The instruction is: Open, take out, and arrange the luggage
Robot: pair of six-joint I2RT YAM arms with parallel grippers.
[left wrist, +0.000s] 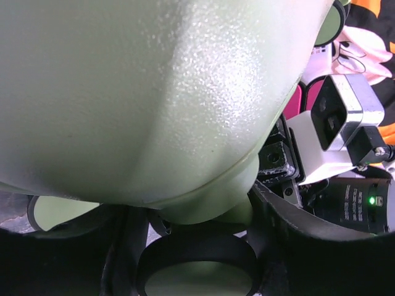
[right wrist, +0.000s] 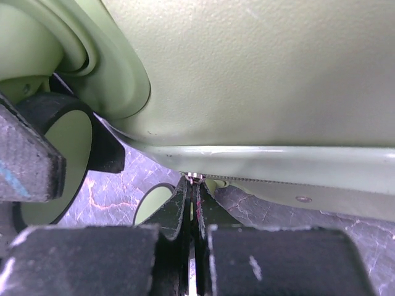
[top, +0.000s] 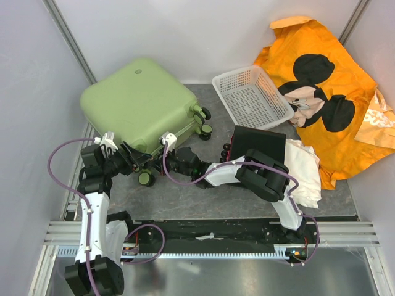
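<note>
- Right gripper [right wrist: 192,192]: jaws clenched together, tips at the zipper seam of the large pale green hard-shell suitcase [top: 139,102].
- Left gripper [top: 133,159]: by the suitcase's near corner; its jaws stand partly open.
- The suitcase lies closed at the left rear of the grey marbled table [top: 185,197].

Pale green hard-shell luggage [top: 139,102], shut, lying flat, far-left on table, blk wheels facing right/near.

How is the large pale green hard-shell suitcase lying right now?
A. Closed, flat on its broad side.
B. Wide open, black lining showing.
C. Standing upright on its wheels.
A: the pale green hard-shell suitcase lies on its broad side on the grey table, halves together, no lining in sight, small black wheels pointing sideways.
</note>
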